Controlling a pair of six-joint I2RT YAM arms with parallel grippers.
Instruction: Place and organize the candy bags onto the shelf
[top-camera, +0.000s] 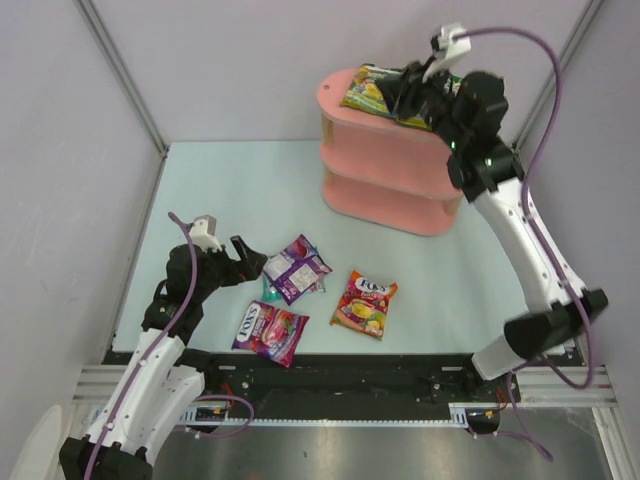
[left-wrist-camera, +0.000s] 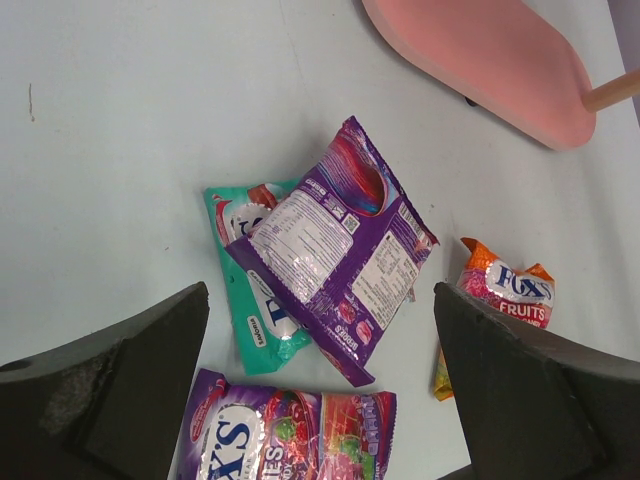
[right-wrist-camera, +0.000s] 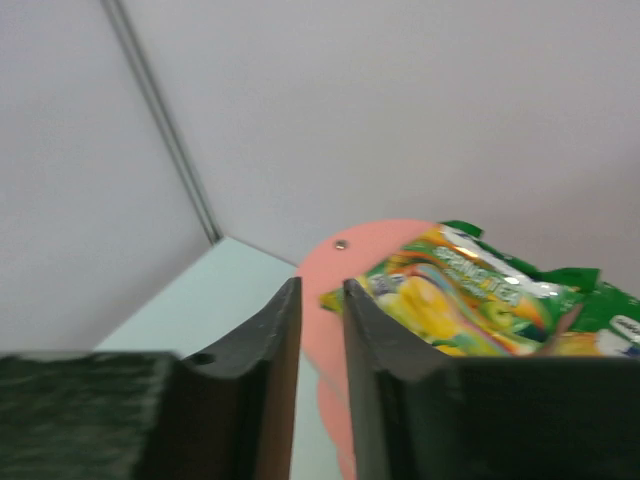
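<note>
The pink shelf (top-camera: 385, 175) stands at the back right; its lowest board also shows in the left wrist view (left-wrist-camera: 490, 60). A green-yellow candy bag (top-camera: 364, 93) lies on the top board (right-wrist-camera: 330, 290). My right gripper (top-camera: 402, 92) hovers at that bag (right-wrist-camera: 470, 300), jaws nearly shut with nothing between them. A second green pouch edge (right-wrist-camera: 608, 305) shows behind it. My left gripper (top-camera: 250, 262) is open above the table bags: a purple bag (left-wrist-camera: 335, 250) back side up on a teal bag (left-wrist-camera: 250, 300), a purple-magenta FOX'S bag (left-wrist-camera: 290, 440) and an orange-red bag (left-wrist-camera: 505, 295).
The pale table (top-camera: 230, 190) is walled by white panels with metal posts (top-camera: 120, 75). The table bags (top-camera: 297, 268) lie near the front edge, left of the shelf. A wooden post (left-wrist-camera: 612, 92) sticks out under the shelf board.
</note>
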